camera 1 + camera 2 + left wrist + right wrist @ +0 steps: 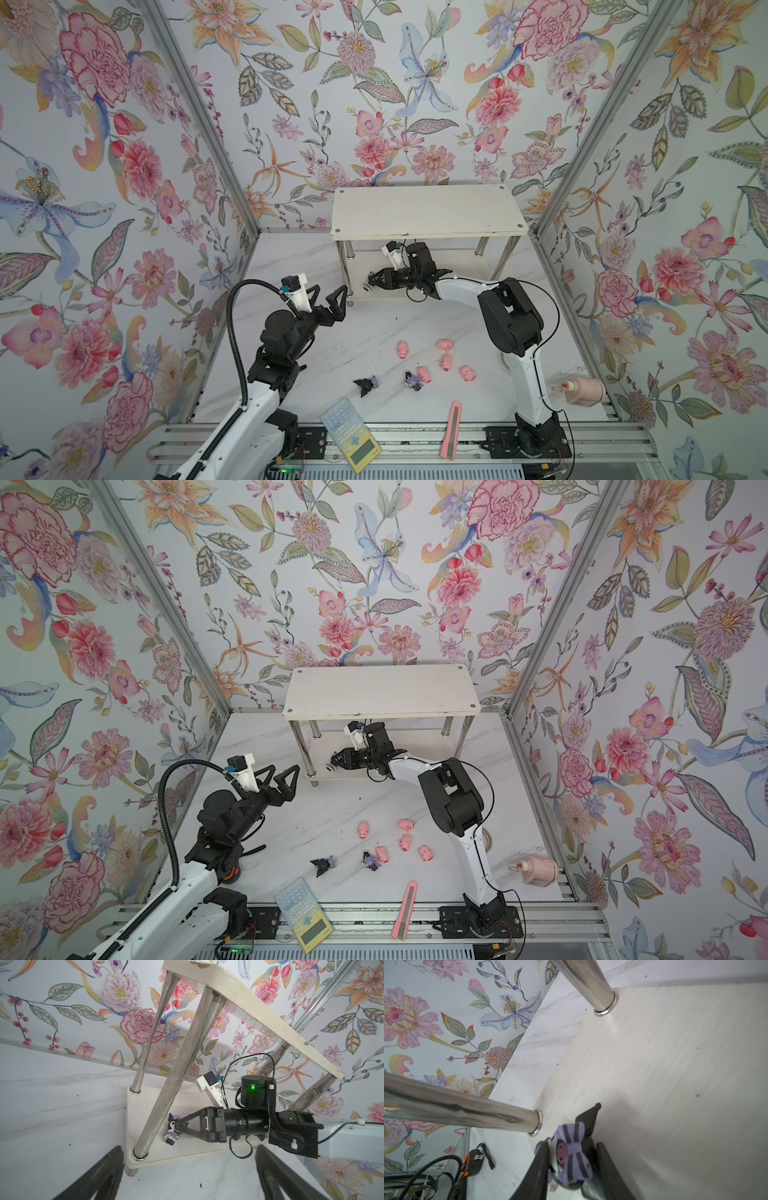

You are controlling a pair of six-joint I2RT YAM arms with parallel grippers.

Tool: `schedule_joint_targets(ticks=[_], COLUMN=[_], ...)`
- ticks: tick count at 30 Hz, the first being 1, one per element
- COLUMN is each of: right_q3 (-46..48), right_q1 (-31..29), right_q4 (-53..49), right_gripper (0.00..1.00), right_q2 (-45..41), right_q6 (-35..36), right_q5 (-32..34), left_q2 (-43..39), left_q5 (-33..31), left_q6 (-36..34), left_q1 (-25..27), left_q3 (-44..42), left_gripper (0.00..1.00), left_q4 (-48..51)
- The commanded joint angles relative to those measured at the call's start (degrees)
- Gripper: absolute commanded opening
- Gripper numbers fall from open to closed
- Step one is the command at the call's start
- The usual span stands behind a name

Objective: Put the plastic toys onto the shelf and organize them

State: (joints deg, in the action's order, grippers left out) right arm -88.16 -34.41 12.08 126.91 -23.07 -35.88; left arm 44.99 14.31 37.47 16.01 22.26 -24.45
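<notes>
Your right gripper (371,285) reaches under the top board of the shelf (428,212). Its jaws are clamped on a figurine (572,1159), with one finger at each side of the head. The figurine is at the front left corner of the lower board (675,1064), just beside the leg (467,1109). Your left gripper (330,291) hangs over the bench (332,365) near that corner, jaws wide apart. Five pigs (446,362) and two more figurines (365,385) lie on the bench toward its front edge.

On the marbled counter (374,320): white shelf (424,212) at the back, 1 black-and-purple figurine (172,1136) on its lower board; in front, 5 pink pigs (402,349), 2 loose figurines (365,385), calculator (349,432), utility knife (452,430).
</notes>
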Motion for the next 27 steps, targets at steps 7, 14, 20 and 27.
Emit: schedule_joint_targets(ticks=[7,14,20,27], right_q3=[-0.9,-0.5,-0.8,0.6], right_q1=[-1.8,-6.0,-8.9,-9.5], right_q4=[-7.3,-11.2,-11.8,-8.8], right_gripper=[0.13,0.1,0.09,0.08], right_q2=[-5.3,-8.2,-8.7,-8.9], right_q6=[24.4,39.9,51.1,57.5], right_q5=[2.8,11.6,18.5,22.0], left_q2=[0.1,0.1,0.2,0.8], left_q5=[0.5,0.5,0.4,0.3], left_q6=[0.4,0.4,0.4,0.6], left_q1=[-0.7,-0.8,-0.8,-0.9], left_q3=[1.6,1.6,1.5,1.6], left_gripper=[0.99,0.99,0.99,0.99], left_q4=[-0.7,-0.7,-0.5,-0.7])
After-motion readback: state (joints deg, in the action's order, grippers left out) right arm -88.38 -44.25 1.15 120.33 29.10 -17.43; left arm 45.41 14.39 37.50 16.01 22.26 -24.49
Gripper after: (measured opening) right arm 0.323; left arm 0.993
